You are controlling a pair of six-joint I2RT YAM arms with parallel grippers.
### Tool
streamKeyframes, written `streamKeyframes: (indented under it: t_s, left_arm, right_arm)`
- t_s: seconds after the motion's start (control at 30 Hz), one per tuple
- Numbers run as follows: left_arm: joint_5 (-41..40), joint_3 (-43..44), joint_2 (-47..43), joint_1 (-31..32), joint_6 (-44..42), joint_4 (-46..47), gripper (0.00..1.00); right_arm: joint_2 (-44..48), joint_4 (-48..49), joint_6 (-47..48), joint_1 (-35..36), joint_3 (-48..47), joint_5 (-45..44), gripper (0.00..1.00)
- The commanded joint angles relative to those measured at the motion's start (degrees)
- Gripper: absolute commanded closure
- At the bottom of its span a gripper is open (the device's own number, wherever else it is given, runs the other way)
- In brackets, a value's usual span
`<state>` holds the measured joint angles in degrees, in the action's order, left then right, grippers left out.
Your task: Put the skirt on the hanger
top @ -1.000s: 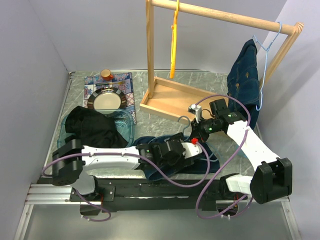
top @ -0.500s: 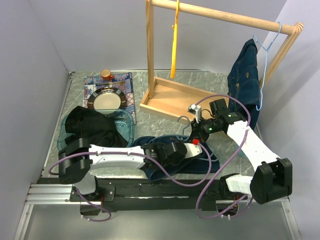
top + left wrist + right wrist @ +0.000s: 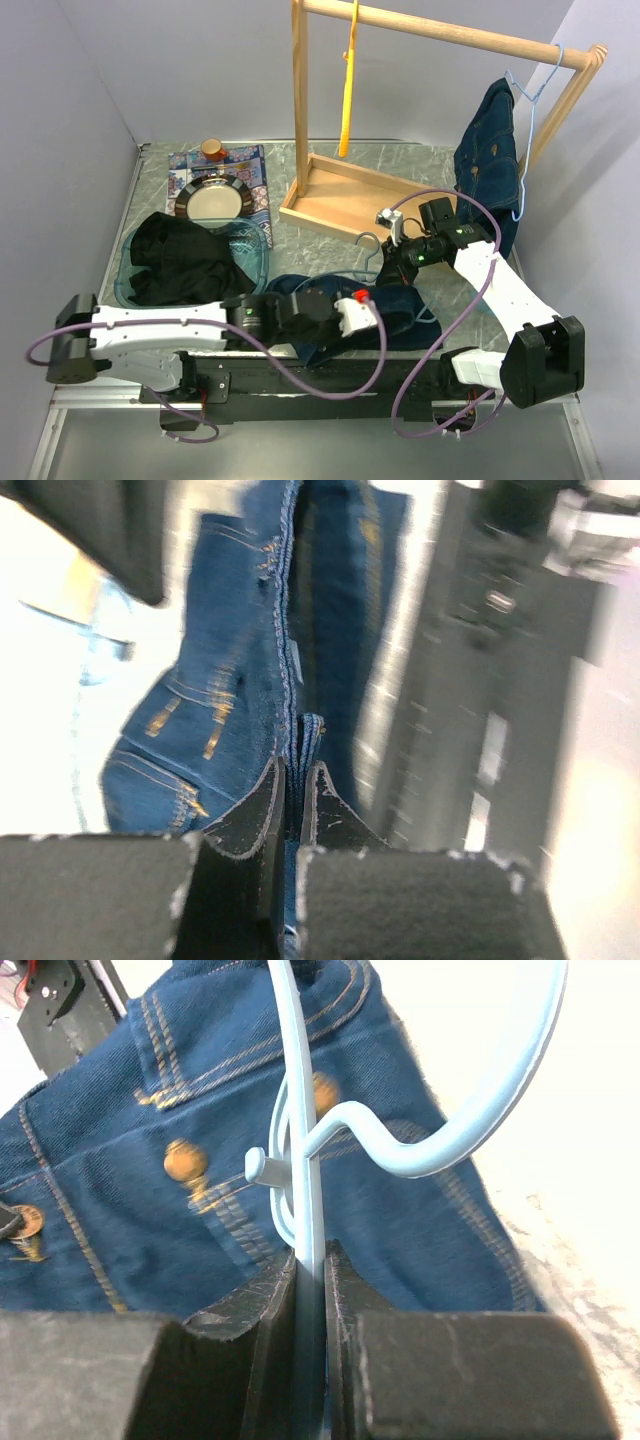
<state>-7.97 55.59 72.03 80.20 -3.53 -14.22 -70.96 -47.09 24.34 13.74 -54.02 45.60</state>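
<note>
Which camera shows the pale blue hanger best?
The right wrist view: the hanger fills it, pinched by the right gripper over the skirt. The top view shows only its small hook and parts of its bar; the left wrist view gives no clear sight of it.

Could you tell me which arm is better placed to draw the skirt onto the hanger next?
Left, probably: the left fingers are shut on an edge of the skirt, so that arm can pull it, while the right fingers pinch the hanger steady.
</note>
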Motion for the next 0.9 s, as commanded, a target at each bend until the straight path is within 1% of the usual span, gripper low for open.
streamKeyframes:
  t_s: [0.0, 0.07, 0.17, 0.23, 0.3, 0.37, 0.47, 0.5, 0.57, 0.6, 0.67, 0.7, 0.77, 0.8, 0.83, 0.87]
  left_arm:
    - [10.60, -4.52, -1.19, 0.92, 7.03, -0.99, 0.99]
    - [12.44, -6.98, -0.32, 1.01, 8.88, 0.32, 0.99]
    - [15.34, -7.69, 1.62, 1.62, 10.64, 3.22, 0.99]
    - [17.27, -7.34, 1.80, 3.11, 10.91, 4.72, 0.99]
    - [21.57, -6.90, 0.84, 4.86, 10.91, 5.25, 0.99]
    - [25.35, -6.99, -1.26, 5.22, 11.35, 5.08, 0.99]
    - [24.31, -10.06, -5.30, 5.31, 11.70, 4.81, 0.96]
    - [24.66, -10.94, -6.02, 5.31, 11.70, 5.34, 0.93]
    - [26.94, -12.70, -7.60, 5.31, 12.23, 6.39, 0.93]
    - [28.69, -12.88, -7.69, 5.31, 12.58, 7.00, 0.88]
    - [28.19, -12.97, -7.69, 5.31, 13.02, 6.49, 0.80]
    - [24.70, -12.88, -7.69, 5.31, 12.94, 6.05, 0.66]
    - [18.28, -12.44, -8.39, 5.31, 13.72, 5.17, 0.44]
    - [11.99, -11.74, -9.09, 5.31, 13.81, 5.34, 0.28]
    - [9.31, -11.21, -9.80, 5.31, 14.07, 6.39, 0.19]
    - [8.24, -10.77, -11.28, 5.31, 14.42, 7.18, 0.13]
  right_arm:
    - [0.47, 0.60, 0.53, 0.24, -2.76, 0.71, 1.00]
    - [0.56, 0.33, 0.71, 0.24, -2.85, 0.98, 1.00]
    - [0.91, -0.02, 0.89, 0.15, -3.11, 0.72, 1.00]
    - [1.17, -0.02, 0.97, 0.15, -3.11, 0.28, 1.00]
    - [1.44, -0.11, 0.97, 0.15, -3.11, -0.16, 1.00]
    - [1.70, -0.02, 1.06, 0.24, -3.20, -0.08, 1.00]
    - [1.70, -0.63, 1.76, 0.15, -3.81, 0.45, 1.00]
    - [1.61, -1.33, 2.20, 0.15, -4.60, 0.62, 1.00]
    - [2.14, -2.12, 2.73, 0.15, -5.65, 0.45, 1.00]
    - [2.31, -3.00, 3.25, 0.15, -6.88, 0.54, 1.00]
    - [3.28, -3.62, 3.61, 0.15, -8.11, 0.71, 1.00]
    - [3.63, -4.23, 3.61, 0.24, -9.16, 0.80, 1.00]
    - [4.51, -5.02, 3.61, 0.32, -10.31, 1.50, 1.00]
    - [4.77, -5.81, 3.52, 0.33, -11.45, 1.77, 1.00]
    - [5.12, -6.17, 3.26, 0.33, -11.89, 2.20, 1.00]
    - [5.65, -6.69, 3.26, 0.33, -12.42, 2.29, 1.00]
